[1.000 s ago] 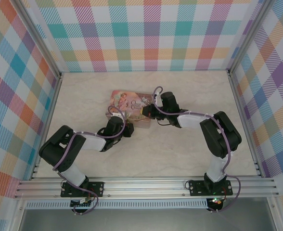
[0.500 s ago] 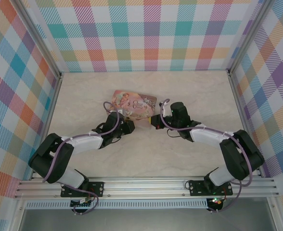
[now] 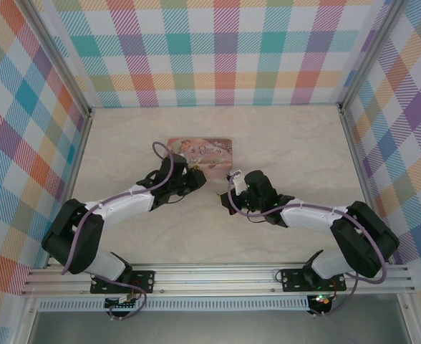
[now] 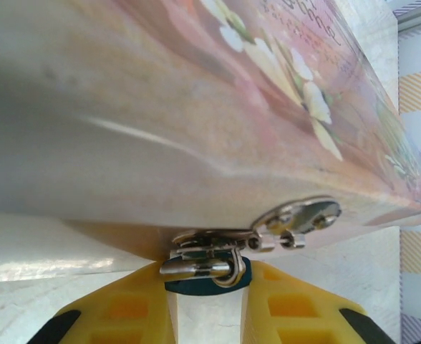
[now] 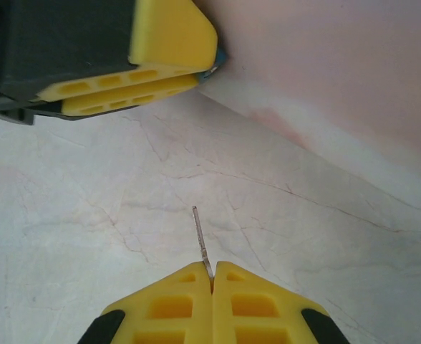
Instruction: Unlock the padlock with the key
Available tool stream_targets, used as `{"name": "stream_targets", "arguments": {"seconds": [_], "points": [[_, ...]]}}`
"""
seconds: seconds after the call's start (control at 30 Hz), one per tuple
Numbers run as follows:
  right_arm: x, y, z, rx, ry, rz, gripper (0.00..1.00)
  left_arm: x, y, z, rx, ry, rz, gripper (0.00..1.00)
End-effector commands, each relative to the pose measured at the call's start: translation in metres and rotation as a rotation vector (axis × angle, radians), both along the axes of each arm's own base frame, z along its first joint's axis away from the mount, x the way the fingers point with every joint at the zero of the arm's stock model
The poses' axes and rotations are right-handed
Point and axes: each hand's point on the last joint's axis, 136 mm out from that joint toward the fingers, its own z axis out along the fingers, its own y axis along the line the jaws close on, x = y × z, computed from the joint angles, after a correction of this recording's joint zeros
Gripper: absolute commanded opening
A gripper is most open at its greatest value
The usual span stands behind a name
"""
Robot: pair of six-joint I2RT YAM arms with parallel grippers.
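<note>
The left gripper point(image 4: 207, 301) has its jaws clamped on the padlock point(image 4: 203, 284). The teal body sits between the yellow fingers point(image 4: 124, 312), directly below the front edge of the tin point(image 4: 196, 107), and the silver shackle hooks into the tin's hasp point(image 4: 296, 218). The right gripper point(image 5: 212, 276) has its jaws pressed together on the key point(image 5: 200, 235), which projects from the fingertips toward the tin without touching it, above the table point(image 5: 89, 201).
</note>
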Motion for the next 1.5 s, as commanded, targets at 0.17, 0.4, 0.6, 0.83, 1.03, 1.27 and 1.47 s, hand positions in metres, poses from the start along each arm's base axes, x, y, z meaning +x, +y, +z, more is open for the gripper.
{"name": "stream_targets", "arguments": {"seconds": [0.17,0.4,0.6,0.83,1.03,1.27,1.47], "points": [[0.017,0.011,0.009,0.005,-0.111,0.013,0.00,-0.001,-0.023,0.025,-0.117,0.041,-0.017,0.19],[0.022,0.018,0.018,0.040,-0.156,0.029,0.00,-0.003,-0.024,0.031,-0.123,0.060,-0.022,0.18],[0.025,0.024,0.022,0.051,-0.183,0.050,0.00,-0.003,-0.024,0.032,-0.121,0.066,-0.023,0.18],[0.029,0.029,0.024,0.057,-0.196,0.060,0.00,-0.005,-0.024,0.033,-0.125,0.071,-0.023,0.17],[0.033,0.031,0.026,0.071,-0.199,0.060,0.00,-0.006,-0.023,0.035,-0.134,0.074,-0.017,0.16],[0.035,0.035,0.023,0.078,-0.190,0.067,0.00,-0.007,-0.023,0.037,-0.143,0.076,-0.017,0.15],[0.038,0.035,0.024,0.087,-0.193,0.056,0.00,-0.007,-0.023,0.038,-0.147,0.076,-0.017,0.14]]}}
